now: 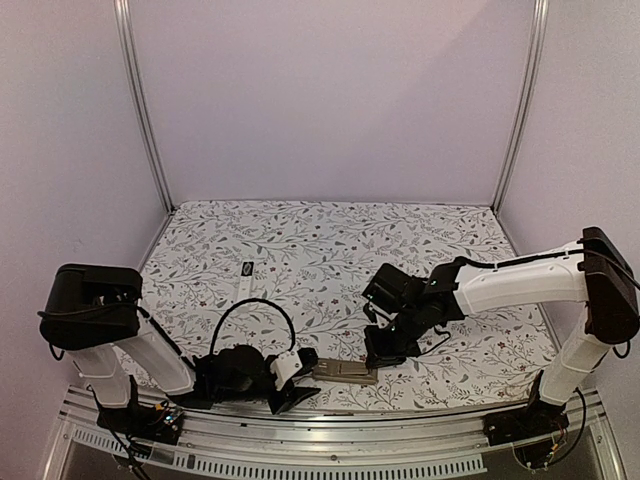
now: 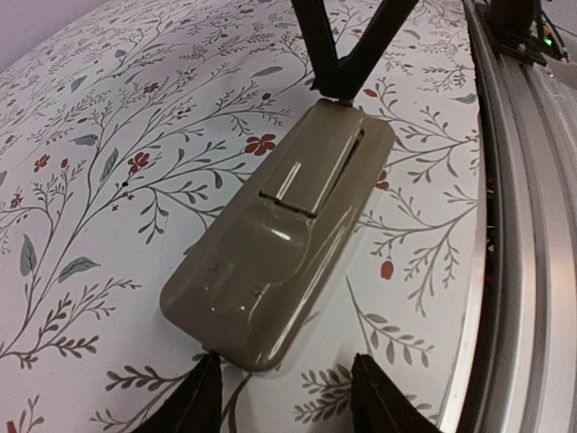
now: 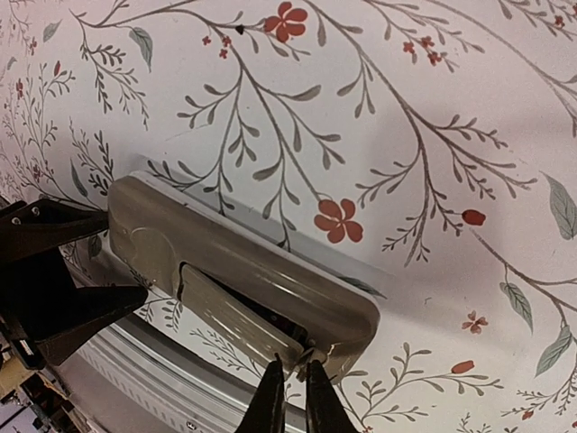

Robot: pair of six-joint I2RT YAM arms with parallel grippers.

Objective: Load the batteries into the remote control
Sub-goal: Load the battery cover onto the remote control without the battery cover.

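A grey-brown remote control (image 1: 345,373) lies back-up near the table's front edge, between the two arms. Its battery cover (image 3: 230,311) is tilted up out of its slot, leaving a dark gap beside it. My right gripper (image 3: 290,368) is pinched on the cover's end tab at the remote's (image 3: 270,262) right end. My left gripper (image 2: 287,365) is open. Its left fingertip (image 2: 206,379) touches the near corner of the remote (image 2: 270,244), and the right one stands clear. In the left wrist view the cover (image 2: 311,171) shows as a raised strip. No batteries are in view.
A small white and black remote (image 1: 247,280) lies farther back on the left of the floral tablecloth (image 1: 330,250). A black cable (image 1: 250,310) loops above the left gripper (image 1: 290,385). The metal rail (image 1: 330,440) runs right beside the remote along the front edge.
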